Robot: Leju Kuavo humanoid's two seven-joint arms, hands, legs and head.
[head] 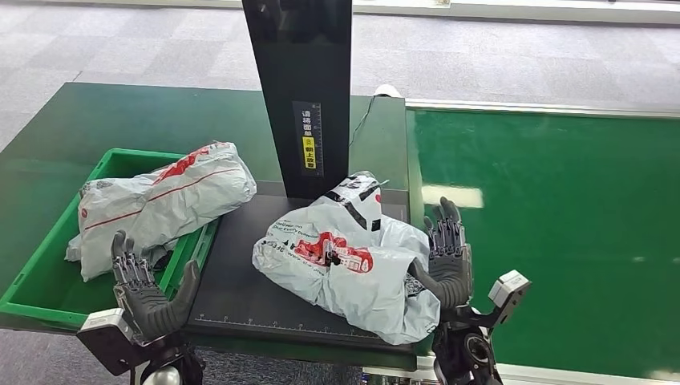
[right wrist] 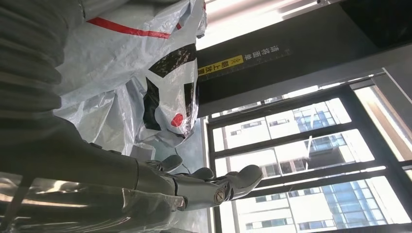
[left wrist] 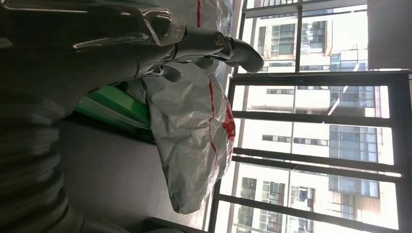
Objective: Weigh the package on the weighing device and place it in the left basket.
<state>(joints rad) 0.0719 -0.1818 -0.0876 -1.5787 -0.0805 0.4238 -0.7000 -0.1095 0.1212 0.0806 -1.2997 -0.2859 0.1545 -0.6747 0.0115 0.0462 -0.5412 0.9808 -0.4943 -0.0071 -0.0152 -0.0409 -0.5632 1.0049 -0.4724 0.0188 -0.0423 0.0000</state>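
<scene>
Two hands flank the package (head: pixel 345 261) on the scale — right hand (head: pixel 447 258) touching it, left hand (head: pixel 148 290) released; a one-sided squeeze risks slipping.

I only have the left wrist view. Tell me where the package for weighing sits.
Observer: It lies on the black scale plate, in front of the upright black post; the grey package has red print.
Operator: Report the right hand.
Observer: The right hand is open, palm against the package's right end.
Operator: Check the basket.
Observer: The green basket is left of the scale and already holds another grey bag.
Operator: And my left hand.
Observer: The left hand is open, between basket and scale, holding nothing.
</scene>
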